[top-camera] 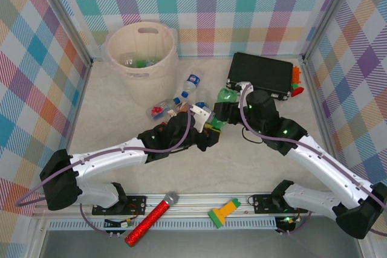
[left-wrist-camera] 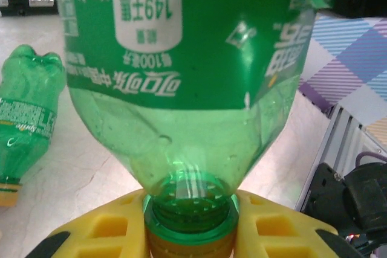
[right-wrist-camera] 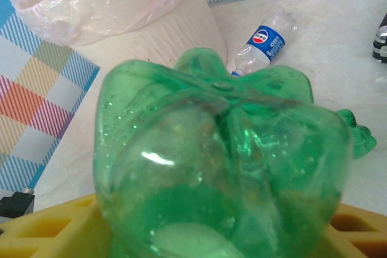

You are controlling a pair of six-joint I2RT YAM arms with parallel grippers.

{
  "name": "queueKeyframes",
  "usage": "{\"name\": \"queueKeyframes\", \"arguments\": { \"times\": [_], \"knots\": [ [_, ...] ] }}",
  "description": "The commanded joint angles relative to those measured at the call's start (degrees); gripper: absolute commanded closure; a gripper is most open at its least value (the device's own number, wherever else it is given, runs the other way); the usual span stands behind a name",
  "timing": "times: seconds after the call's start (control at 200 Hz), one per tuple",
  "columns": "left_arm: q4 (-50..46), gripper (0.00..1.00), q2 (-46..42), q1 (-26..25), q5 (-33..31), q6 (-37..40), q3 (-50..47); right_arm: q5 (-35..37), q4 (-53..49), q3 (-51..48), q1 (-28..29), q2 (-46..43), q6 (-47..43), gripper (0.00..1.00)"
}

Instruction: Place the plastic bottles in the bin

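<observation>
A green plastic bottle (left-wrist-camera: 181,58) hangs between my two grippers at the middle of the table (top-camera: 213,126). My left gripper (left-wrist-camera: 190,234) is shut on its neck just under the cap ring. Its lobed base (right-wrist-camera: 224,167) sits between the yellow fingers of my right gripper (right-wrist-camera: 217,234); whether they still press it I cannot tell. A second green bottle (left-wrist-camera: 27,113) lies on the table beside them. A clear blue-labelled bottle (top-camera: 190,83) and a red-labelled one (top-camera: 160,110) lie near the cream bin (top-camera: 115,40), which holds several bottles (top-camera: 139,61).
A flat black case (top-camera: 260,72) lies at the back right with small orange and red items (top-camera: 295,80) beside it. A red glitter microphone (top-camera: 151,219) and a green-and-yellow tool (top-camera: 224,212) rest on the front rail. Checked walls close in three sides.
</observation>
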Motion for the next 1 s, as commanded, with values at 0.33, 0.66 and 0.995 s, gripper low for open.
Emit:
{"name": "queueKeyframes", "arguments": {
  "times": [0.33, 0.66, 0.995],
  "knots": [
    [-3.57, 0.96, -2.37, -0.45, -5.47, -0.69, 1.01, 9.27, -1.49, -1.88, -0.05, -6.33, 0.84, 0.01],
    [-7.32, 0.96, -2.52, -0.37, -9.74, 0.06, 2.07, 8.90, -0.33, -5.26, -0.77, -13.42, -0.99, 0.01],
    [-18.27, 0.98, -5.63, 2.91, -16.42, 2.77, 9.12, 7.56, 1.31, -8.37, -0.84, -17.92, -3.05, 0.01]
  ]
}}
